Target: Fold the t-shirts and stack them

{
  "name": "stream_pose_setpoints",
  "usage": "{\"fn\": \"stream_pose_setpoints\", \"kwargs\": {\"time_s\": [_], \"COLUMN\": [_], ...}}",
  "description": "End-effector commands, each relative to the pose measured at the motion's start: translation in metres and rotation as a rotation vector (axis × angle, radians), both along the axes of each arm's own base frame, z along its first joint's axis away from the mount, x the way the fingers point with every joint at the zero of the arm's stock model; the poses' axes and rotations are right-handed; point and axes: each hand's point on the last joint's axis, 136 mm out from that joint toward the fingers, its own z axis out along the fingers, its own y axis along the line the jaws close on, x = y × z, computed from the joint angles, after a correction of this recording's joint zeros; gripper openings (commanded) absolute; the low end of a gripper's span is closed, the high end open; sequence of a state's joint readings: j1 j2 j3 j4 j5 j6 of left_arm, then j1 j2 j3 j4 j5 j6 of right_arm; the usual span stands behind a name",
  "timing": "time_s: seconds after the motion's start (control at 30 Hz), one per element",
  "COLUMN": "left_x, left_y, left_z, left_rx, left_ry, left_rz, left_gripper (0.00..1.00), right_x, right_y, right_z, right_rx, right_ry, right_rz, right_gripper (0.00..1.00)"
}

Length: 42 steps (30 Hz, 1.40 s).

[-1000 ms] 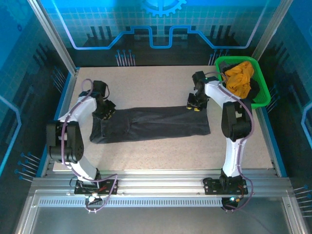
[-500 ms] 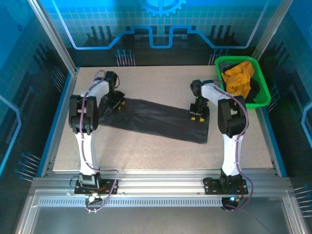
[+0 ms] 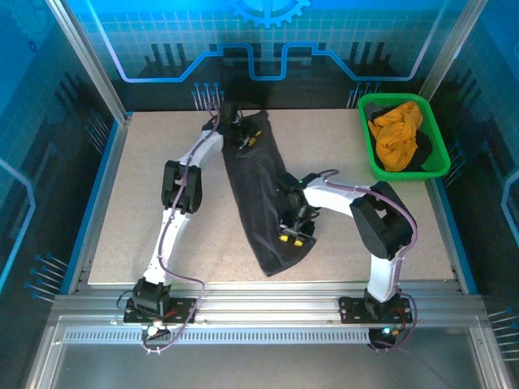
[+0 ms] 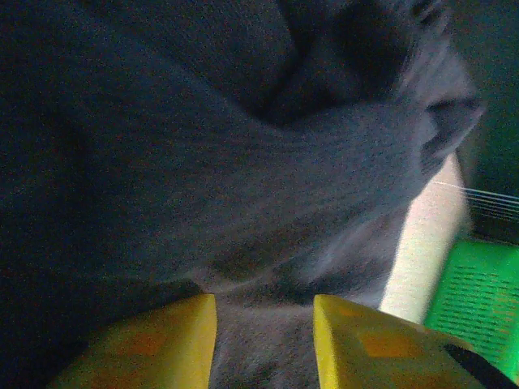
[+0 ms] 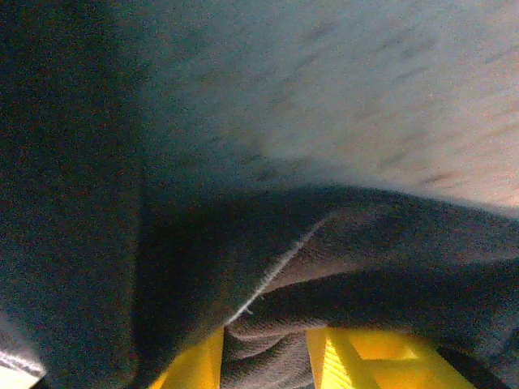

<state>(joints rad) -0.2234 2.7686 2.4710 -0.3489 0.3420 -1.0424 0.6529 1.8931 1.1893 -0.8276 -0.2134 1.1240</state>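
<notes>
Since the table (image 3: 146, 203) carries the only spread garment, the black t-shirt (image 3: 261, 198) is the thing to judge first; it lies well to the left of the green basket (image 3: 403, 173) as a long, narrow band, its far end about level with the basket's far rim and its near end closer to the arm bases than the basket's near wall. The cloth looks light, limp and non-slippery; it sags and creases wherever it is not carried, so it likely needs holding at two spread corners or along the hem, not in the middle. The orange t-shirt (image 3: 396, 134) sits crumpled inside the basket, untouched and probably just as soft. The left gripper (image 3: 246, 136), far to the left of the basket near the table's back edge, has its yellow fingers (image 4: 154, 344) pinching a bunch of dark fabric. The right gripper (image 3: 293, 233), left of the basket and nearer the bases, likewise has its fingers (image 5: 361, 361) pinched on a fold with a pale stitched edge.
</notes>
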Motion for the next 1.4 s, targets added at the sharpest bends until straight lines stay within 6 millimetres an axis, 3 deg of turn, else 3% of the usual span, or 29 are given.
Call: {"fn": "stream_pose_setpoints", "kwargs": {"time_s": [0.0, 0.13, 0.27, 0.37, 0.43, 0.53, 0.67, 0.83, 0.93, 1.03, 1.2, 1.37], "left_x": [0.023, 0.038, 0.035, 0.012, -0.015, -0.074, -0.175, -0.303, -0.361, -0.401, -0.438, -0.470], "left_y": [-0.030, -0.037, -0.029, -0.014, -0.006, 0.012, 0.036, 0.053, 0.059, 0.063, 0.056, 0.041], "left_z": [-0.003, 0.026, 0.103, 0.159, 0.177, 0.166, 0.117, 0.061, 0.045, 0.034, 0.025, 0.015], "left_rx": [-0.180, -0.252, -0.224, -0.132, -0.046, 0.040, 0.121, 0.146, 0.134, 0.127, 0.103, 0.092], "left_ry": [-0.085, -0.149, -0.256, -0.294, -0.272, -0.153, 0.051, 0.297, 0.375, 0.444, 0.507, 0.575], "left_rz": [0.010, 0.031, 0.020, 0.020, 0.010, 0.006, -0.048, -0.177, -0.237, -0.275, -0.336, -0.404], "left_gripper": [0.40, 0.43, 0.51, 0.51, 0.50, 0.48, 0.46, 0.43, 0.43, 0.43, 0.42, 0.43], "right_x": [0.016, 0.030, 0.041, 0.043, 0.040, 0.034, 0.018, 0.000, -0.003, -0.004, -0.017, -0.035], "right_y": [0.047, 0.060, 0.048, 0.024, 0.002, -0.026, -0.046, -0.035, -0.021, -0.012, -0.009, -0.014], "right_z": [-0.013, 0.003, 0.035, 0.055, 0.060, 0.058, 0.050, 0.031, 0.020, 0.009, -0.004, 0.003], "right_rx": [0.136, 0.173, 0.189, 0.169, 0.141, 0.131, 0.080, 0.143, 0.158, 0.156, 0.135, 0.106], "right_ry": [0.021, 0.012, -0.051, -0.121, -0.169, -0.240, -0.249, -0.212, -0.197, -0.168, -0.093, -0.066], "right_rz": [-0.149, -0.179, -0.208, -0.176, -0.123, 0.001, 0.243, 0.358, 0.410, 0.412, 0.380, 0.294], "right_gripper": [0.34, 0.35, 0.41, 0.45, 0.47, 0.49, 0.51, 0.52, 0.52, 0.52, 0.43, 0.14]}}
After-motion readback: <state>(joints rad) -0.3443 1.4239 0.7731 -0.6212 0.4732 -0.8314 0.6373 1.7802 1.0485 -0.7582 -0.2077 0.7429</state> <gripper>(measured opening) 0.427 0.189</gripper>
